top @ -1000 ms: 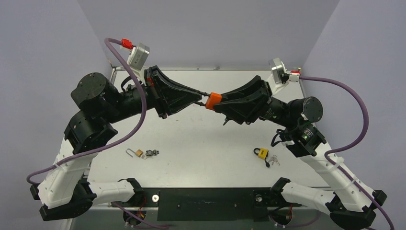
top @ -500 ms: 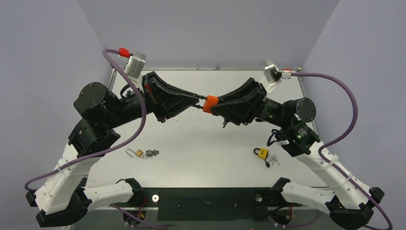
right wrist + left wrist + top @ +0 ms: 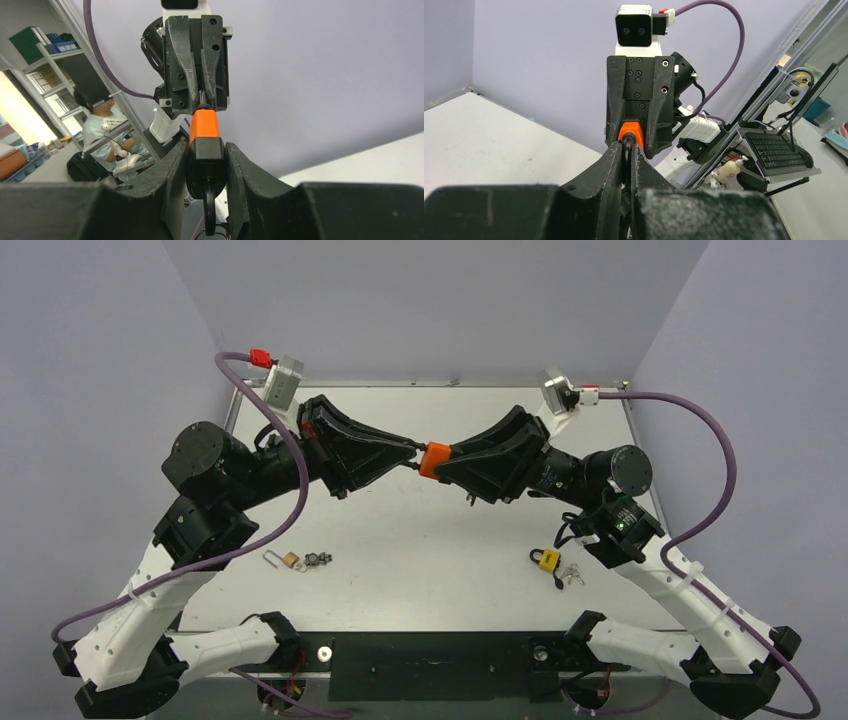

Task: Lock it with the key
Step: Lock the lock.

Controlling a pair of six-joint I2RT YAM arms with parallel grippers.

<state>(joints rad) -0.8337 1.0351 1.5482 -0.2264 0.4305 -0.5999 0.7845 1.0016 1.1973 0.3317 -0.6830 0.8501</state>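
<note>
An orange and black padlock (image 3: 432, 459) is held in mid-air above the table's middle. My right gripper (image 3: 447, 463) is shut on its black end (image 3: 205, 159), with the key pointing back toward the wrist. My left gripper (image 3: 411, 452) is shut on the padlock's shackle, which comes out of its orange end (image 3: 630, 133). The two grippers face each other tip to tip. In the right wrist view the left gripper (image 3: 201, 96) sits just beyond the orange end (image 3: 204, 125). The shackle is partly hidden between the left fingers (image 3: 614, 160).
A small brass padlock with an open shackle (image 3: 285, 560) and its keys (image 3: 318, 560) lie at the front left of the white table (image 3: 420, 560). A yellow padlock (image 3: 545, 559) with keys (image 3: 572, 576) lies at the front right.
Both grippers, still joined at the padlock, have drifted slightly left and lower in the view. The right wrist has turned a little. Holds are unchanged.
</note>
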